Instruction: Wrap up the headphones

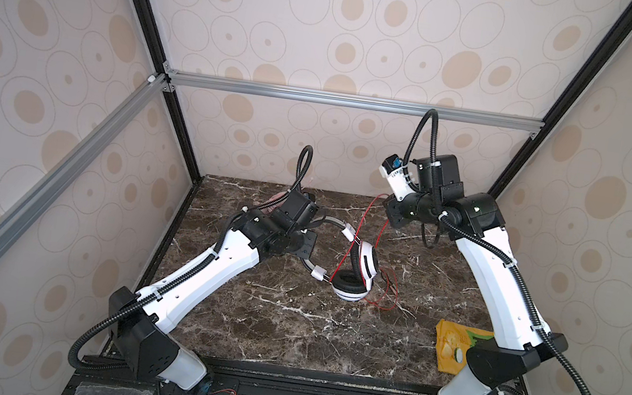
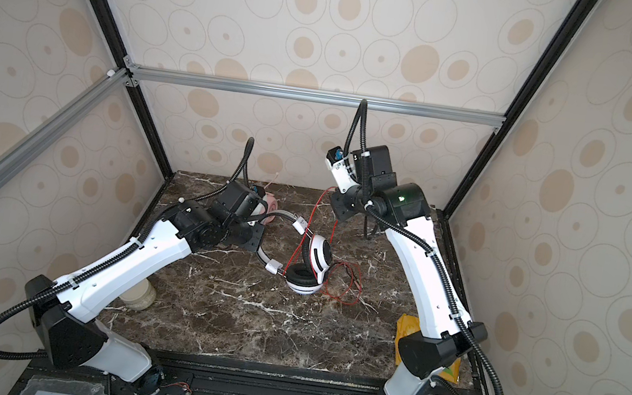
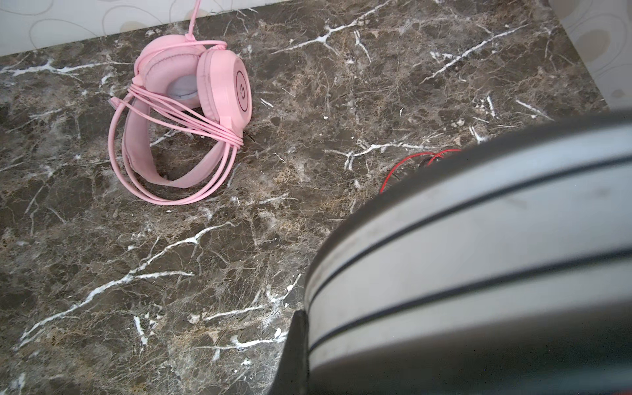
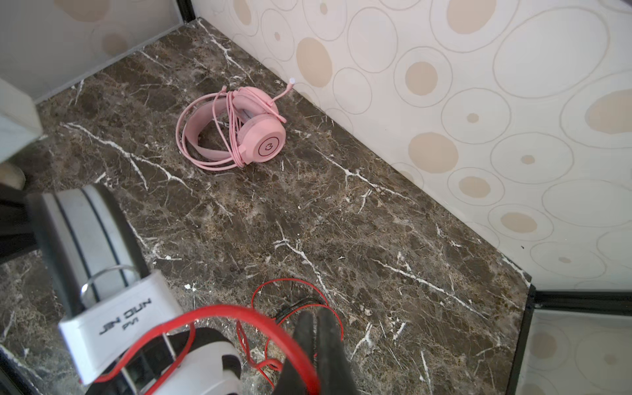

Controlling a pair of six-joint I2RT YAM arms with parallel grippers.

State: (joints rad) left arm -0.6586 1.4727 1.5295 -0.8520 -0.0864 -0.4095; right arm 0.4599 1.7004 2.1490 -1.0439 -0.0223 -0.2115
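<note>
The white-and-black headphones (image 1: 358, 273) hang in the air above the marble table (image 1: 287, 329). My left gripper (image 1: 305, 245) is shut on their silver headband (image 3: 461, 246), which fills the left wrist view beside one dark finger (image 3: 294, 352). Their thin red cable (image 1: 365, 222) rises from the cups to my right gripper (image 4: 316, 326), which is raised above the table and shut on it; a loose coil of the cable (image 1: 386, 296) lies on the table. The pink headphones (image 4: 236, 133) lie at the back left with their pink cable wound around them.
A yellow packet (image 1: 449, 343) lies at the front right beside the right arm's base. A cream jar (image 2: 139, 295) stands under the left arm. Patterned walls (image 1: 334, 146) and a black frame close the table on three sides.
</note>
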